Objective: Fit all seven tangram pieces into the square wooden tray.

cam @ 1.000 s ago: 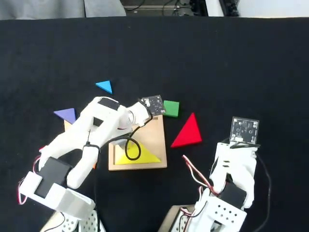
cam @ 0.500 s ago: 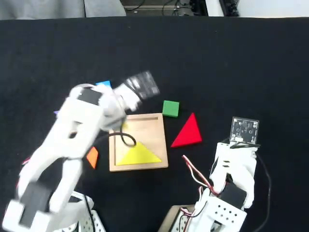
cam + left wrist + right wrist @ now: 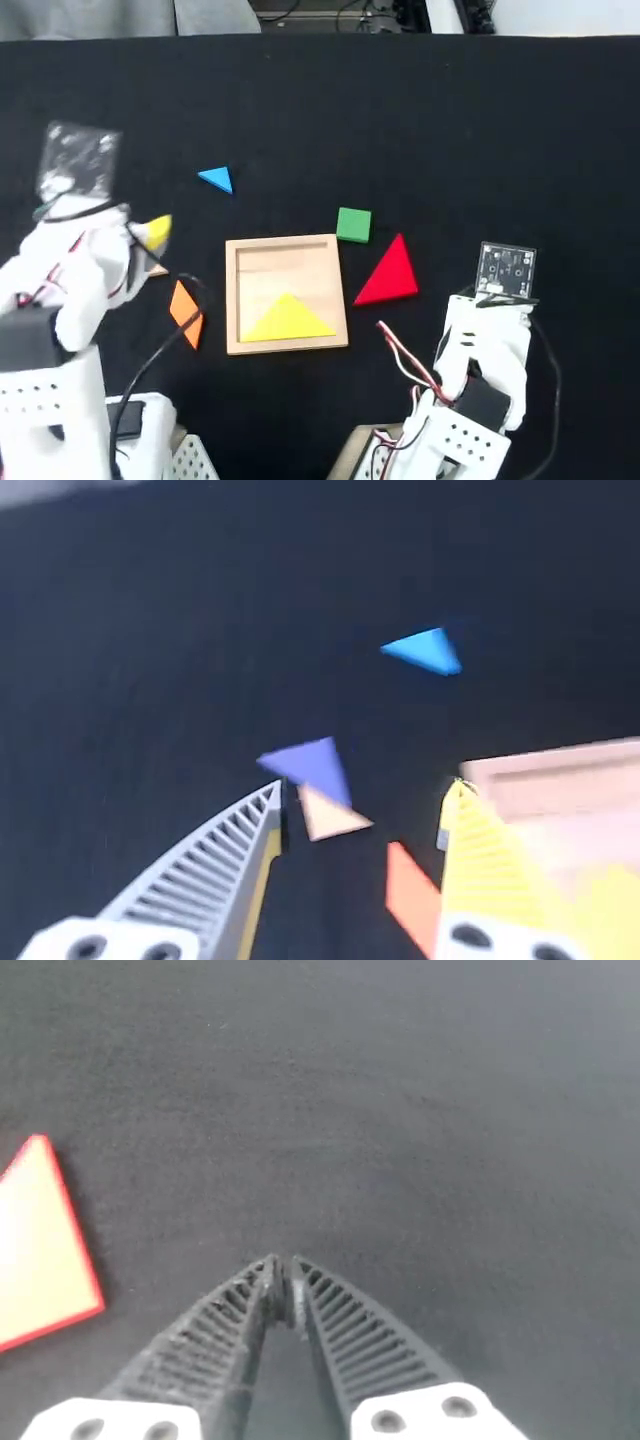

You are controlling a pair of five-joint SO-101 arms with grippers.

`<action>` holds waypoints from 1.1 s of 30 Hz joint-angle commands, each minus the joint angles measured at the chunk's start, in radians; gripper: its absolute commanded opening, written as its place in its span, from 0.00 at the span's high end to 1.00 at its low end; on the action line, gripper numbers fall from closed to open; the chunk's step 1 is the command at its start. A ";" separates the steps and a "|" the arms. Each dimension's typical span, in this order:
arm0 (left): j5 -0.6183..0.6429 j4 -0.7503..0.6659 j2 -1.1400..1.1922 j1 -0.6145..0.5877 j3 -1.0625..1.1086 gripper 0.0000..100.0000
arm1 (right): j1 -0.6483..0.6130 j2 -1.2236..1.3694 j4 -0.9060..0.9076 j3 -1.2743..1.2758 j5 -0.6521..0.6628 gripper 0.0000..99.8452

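Plainly we see our left claw (image 3: 363, 792) spread apart, left of the tray (image 3: 285, 262), which holds a yellow triangle (image 3: 287, 319); our right claw (image 3: 283, 1265) is pressed together, right of the red triangle (image 3: 390, 272).

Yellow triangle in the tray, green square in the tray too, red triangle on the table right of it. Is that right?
No. The green square lies outside the tray, on the table just past its far right corner; the high view shows it. The yellow triangle in the tray and the red triangle right of it are correct.
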 commanded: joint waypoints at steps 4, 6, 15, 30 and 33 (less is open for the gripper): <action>0.061 -0.313 -0.144 -0.197 0.578 0.75 | -0.129 -0.073 0.035 -0.027 0.035 0.84; 0.063 -0.347 -0.144 -0.213 0.642 0.75 | -0.149 -0.073 0.035 -0.035 0.035 0.85; 0.057 -0.431 -0.152 -0.160 0.816 0.75 | -0.252 -0.064 0.144 -0.203 -0.025 0.86; 0.057 -0.434 -0.152 -0.157 0.826 0.75 | -0.463 0.946 0.416 -0.954 -0.256 0.75; 0.057 -0.434 -0.150 -0.157 0.828 0.75 | -0.499 1.257 0.451 -1.075 -0.408 0.75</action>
